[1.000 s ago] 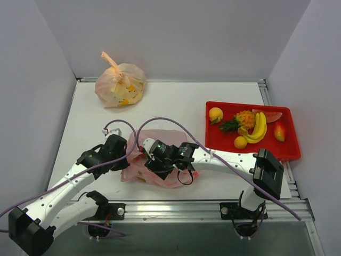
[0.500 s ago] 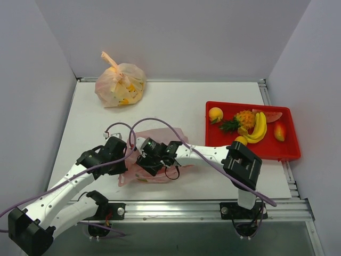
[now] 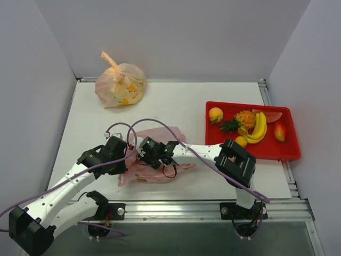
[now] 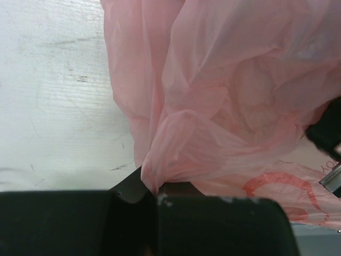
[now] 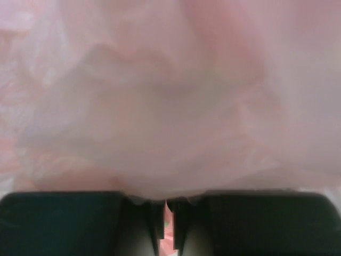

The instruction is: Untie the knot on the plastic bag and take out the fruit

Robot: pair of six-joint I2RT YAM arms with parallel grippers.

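The pink plastic bag (image 3: 160,172) lies crumpled and flat on the table between the two arms. My left gripper (image 3: 127,158) is at its left edge, shut on a fold of the pink film (image 4: 160,160). My right gripper (image 3: 143,156) is just to the right of it, over the bag, its jaws pressed together on the film (image 5: 170,106). The knot does not show in any view. No fruit shows through the bag. A pineapple (image 3: 244,118), a banana bunch (image 3: 259,128) and a pink-red fruit (image 3: 279,130) lie in the red tray (image 3: 287,152).
A paler orange bag (image 3: 120,84), still tied, sits at the back left by the wall. The tray at the right also holds a watermelon slice (image 3: 270,114) and two round yellow-orange fruits. Purple cables loop over the bag. Grey walls close in three sides.
The right arm has swung left over the bag and its jaws have closed on the film. The bag has barely moved. The left gripper has kept its hold.
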